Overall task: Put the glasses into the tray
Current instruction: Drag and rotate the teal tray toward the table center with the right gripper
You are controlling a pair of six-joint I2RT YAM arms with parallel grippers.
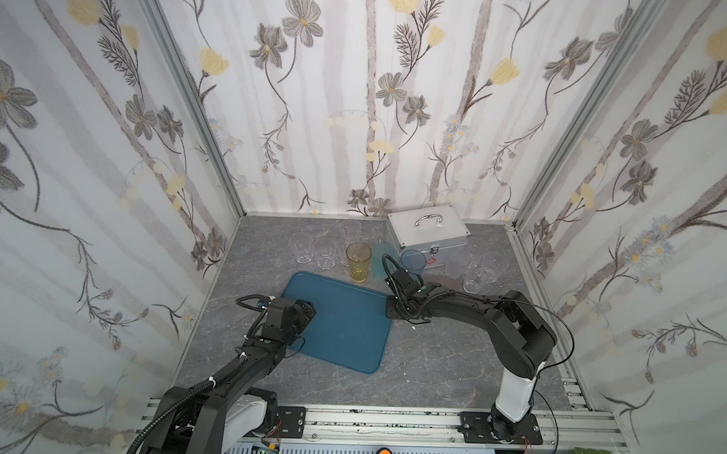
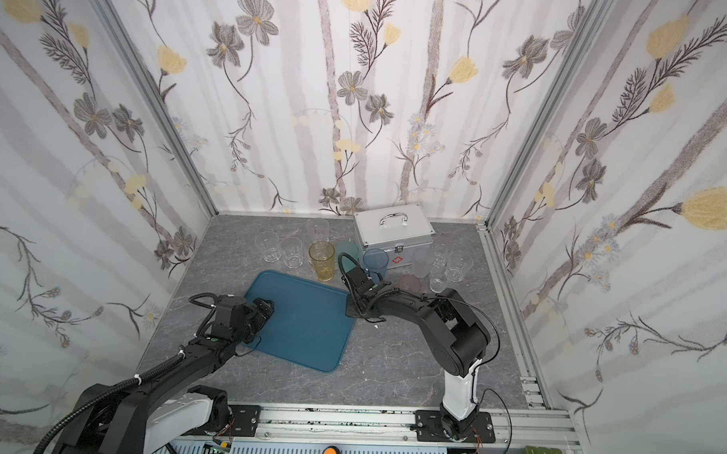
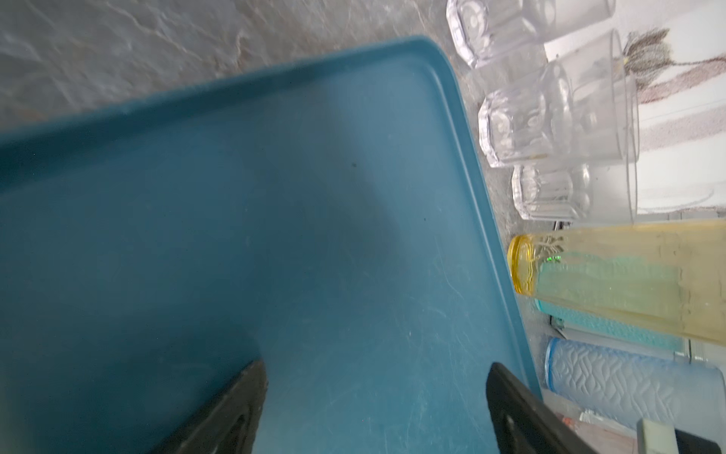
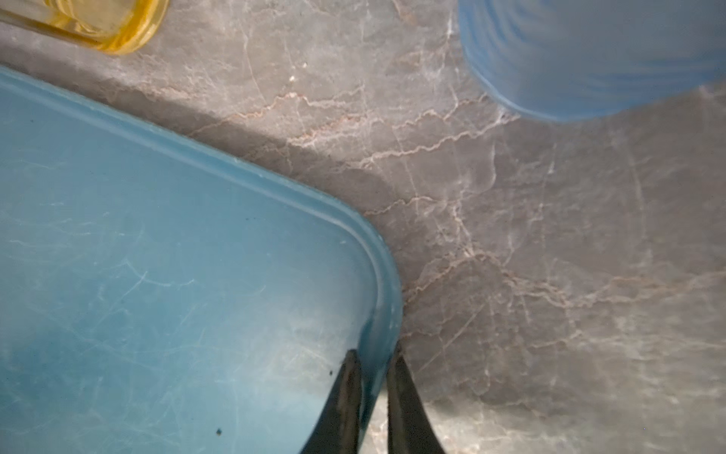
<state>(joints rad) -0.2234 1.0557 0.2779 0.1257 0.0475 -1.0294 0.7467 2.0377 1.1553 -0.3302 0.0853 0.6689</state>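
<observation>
Several glasses [image 1: 358, 261] wait outside the empty tray [image 1: 341, 327].
In a top view the tray lies centre frame, glasses above it. Left wrist: left hand [image 3: 375, 365] spread wide, holding nothing. Right wrist: right hand [image 4: 374, 350] nips the tray's corner rim; probably best dragged slowly and flat, clear of the yellow glass [image 4: 110, 23].

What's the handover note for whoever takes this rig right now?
Left tool: open, empty, over the tray.
Right tool: closed on the tray's rim at its far right corner, one finger inside, one outside.
Glasses: on the table beyond the tray, around the silver case; the yellow glass stands nearest the tray.
Done: nothing in the tray yet.
Left: every glass.
</observation>
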